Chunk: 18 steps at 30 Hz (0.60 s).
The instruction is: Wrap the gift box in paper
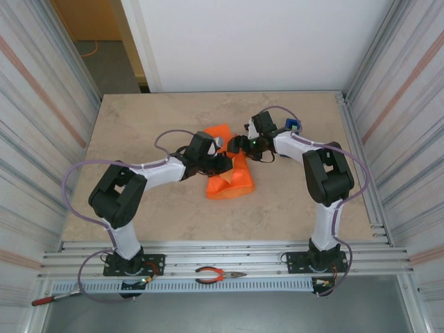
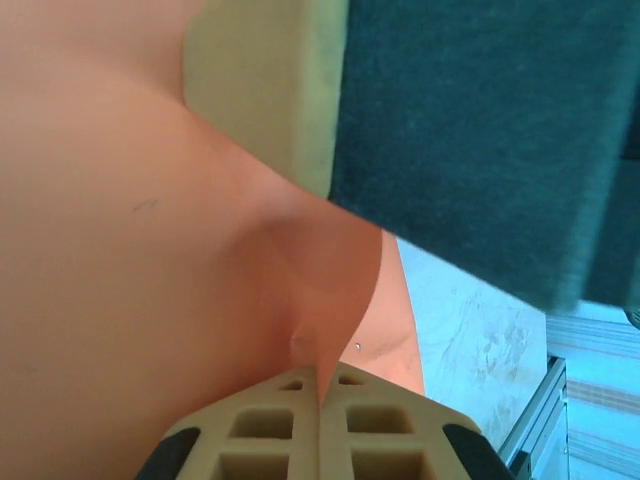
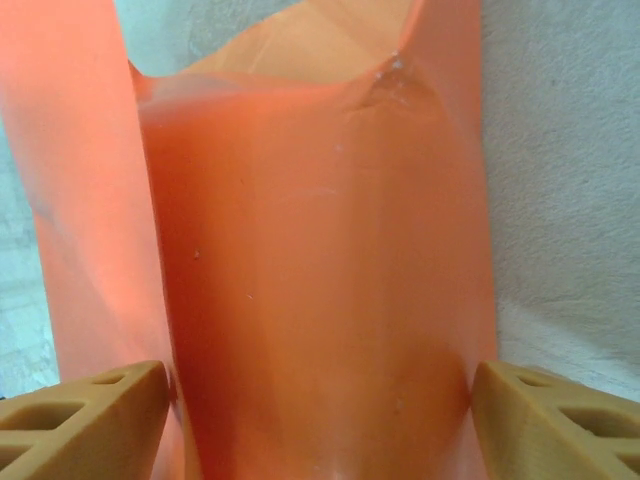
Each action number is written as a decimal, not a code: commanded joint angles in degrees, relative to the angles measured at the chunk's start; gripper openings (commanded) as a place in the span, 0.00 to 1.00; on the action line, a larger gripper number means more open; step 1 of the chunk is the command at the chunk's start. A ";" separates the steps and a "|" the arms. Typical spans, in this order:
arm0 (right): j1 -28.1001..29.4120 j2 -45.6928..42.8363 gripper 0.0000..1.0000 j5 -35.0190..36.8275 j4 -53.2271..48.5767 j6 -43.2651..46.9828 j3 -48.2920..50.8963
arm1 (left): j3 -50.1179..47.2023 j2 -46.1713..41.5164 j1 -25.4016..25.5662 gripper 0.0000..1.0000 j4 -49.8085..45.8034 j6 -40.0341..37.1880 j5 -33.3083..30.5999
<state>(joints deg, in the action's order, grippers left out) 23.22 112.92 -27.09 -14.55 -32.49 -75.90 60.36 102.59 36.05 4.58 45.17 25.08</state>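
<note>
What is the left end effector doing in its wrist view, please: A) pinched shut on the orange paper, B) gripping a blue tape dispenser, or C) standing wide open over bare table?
A: the left end effector has its fingers pressed together, with an edge of the paper caught between them.

Tight on the left pincer [image 2: 320,385] here: both tan fingers pressed flat together, seam closed, with a fold of the paper [image 2: 130,250] running straight down into it. Orange sheet fills the left, smooth, one soft crease. Up top, a pale yellow-green pad [image 2: 270,90] against a dark block [image 2: 480,130]. Lower right, beige worktop [image 2: 470,320] and a metal rail [image 2: 545,400].
</note>
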 commanded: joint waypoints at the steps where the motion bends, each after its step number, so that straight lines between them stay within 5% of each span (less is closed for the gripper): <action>1: -0.79 -0.21 0.72 -1.27 0.38 -0.29 1.67 | 1.83 2.44 -1.41 0.07 -5.37 -3.35 5.29; 9: -0.71 -0.93 0.62 -1.31 2.48 -1.74 4.76 | 7.67 -4.94 -6.17 0.47 -7.92 -5.72 14.26; 18: -0.72 -2.05 0.57 -1.49 6.29 -4.57 9.00 | -2.36 -12.95 -18.65 0.57 -4.06 -2.45 12.41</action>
<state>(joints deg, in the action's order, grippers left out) 22.37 111.24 -29.63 -6.26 -34.57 -69.76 62.04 91.11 20.27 0.25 41.47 37.45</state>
